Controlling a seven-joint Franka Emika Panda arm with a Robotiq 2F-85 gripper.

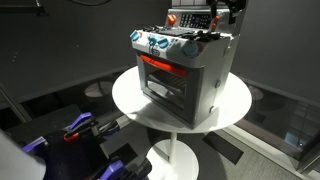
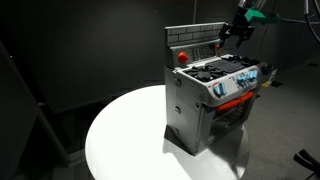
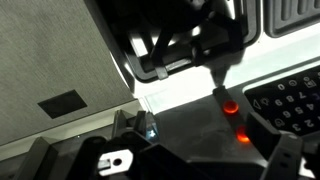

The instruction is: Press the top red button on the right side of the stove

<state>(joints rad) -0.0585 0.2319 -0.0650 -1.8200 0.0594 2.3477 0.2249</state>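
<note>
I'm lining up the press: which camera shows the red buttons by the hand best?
Wrist view: two lit red buttons sit close up by the hand. In both exterior views the hand hangs over the stove and those buttons are only small red spots.

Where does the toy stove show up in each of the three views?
Exterior view: the stove stands mid-frame on the round white table.
Exterior view: stove right of centre, same table.
Wrist view: stove close up, its red buttons lower right.
Shared landmark: the table, in both exterior views only.
</note>
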